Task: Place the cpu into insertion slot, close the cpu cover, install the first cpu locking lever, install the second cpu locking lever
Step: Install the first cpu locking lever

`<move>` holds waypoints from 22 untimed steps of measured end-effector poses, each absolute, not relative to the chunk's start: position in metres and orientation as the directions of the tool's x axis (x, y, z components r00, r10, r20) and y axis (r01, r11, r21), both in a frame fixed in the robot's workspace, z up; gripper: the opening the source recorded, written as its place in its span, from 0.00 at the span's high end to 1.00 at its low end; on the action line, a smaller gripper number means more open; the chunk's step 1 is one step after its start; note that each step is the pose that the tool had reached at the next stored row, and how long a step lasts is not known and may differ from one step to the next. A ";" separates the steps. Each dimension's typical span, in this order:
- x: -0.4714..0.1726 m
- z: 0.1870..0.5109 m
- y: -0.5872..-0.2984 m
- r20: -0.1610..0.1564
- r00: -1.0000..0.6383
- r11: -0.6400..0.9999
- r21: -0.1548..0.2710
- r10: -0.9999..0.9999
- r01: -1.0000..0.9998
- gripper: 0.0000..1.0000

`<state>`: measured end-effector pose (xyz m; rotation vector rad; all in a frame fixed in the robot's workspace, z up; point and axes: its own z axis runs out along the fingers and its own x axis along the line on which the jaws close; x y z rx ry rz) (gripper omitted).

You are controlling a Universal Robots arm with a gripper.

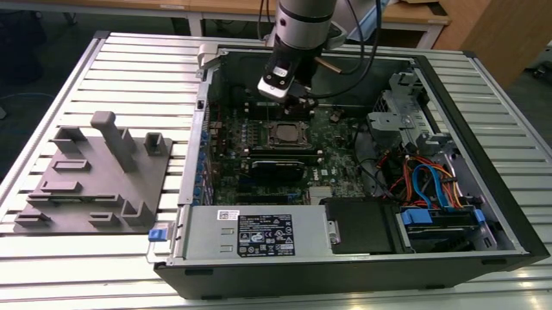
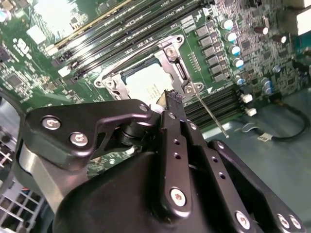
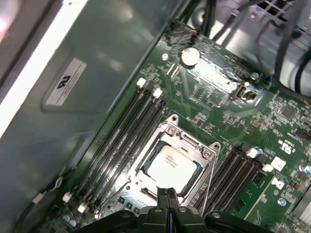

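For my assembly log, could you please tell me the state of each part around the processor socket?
cpu: seated in the insertion slot.
cpu cover: closed down over the cpu.
locking lever: appears unlatched, sticking out beside the slot.
gripper: fingers shut, nothing visibly held.
computer case: side open.

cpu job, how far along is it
Done: the cpu sits in the slot, and the cover looks down over it. In hand: the shut hand hovers at the slot's edge, holding nothing visible. Left: one lever juts away from the slot, seemingly unlatched; the other's state I cannot tell.
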<state>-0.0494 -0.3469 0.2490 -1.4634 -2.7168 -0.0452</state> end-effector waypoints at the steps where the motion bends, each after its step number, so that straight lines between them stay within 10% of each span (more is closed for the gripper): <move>1: -0.049 0.249 -0.347 0.063 -0.559 0.561 0.000 0.826 0.828 0.89; 22: -0.049 0.249 -0.347 0.063 -0.632 0.633 0.000 0.773 0.774 0.89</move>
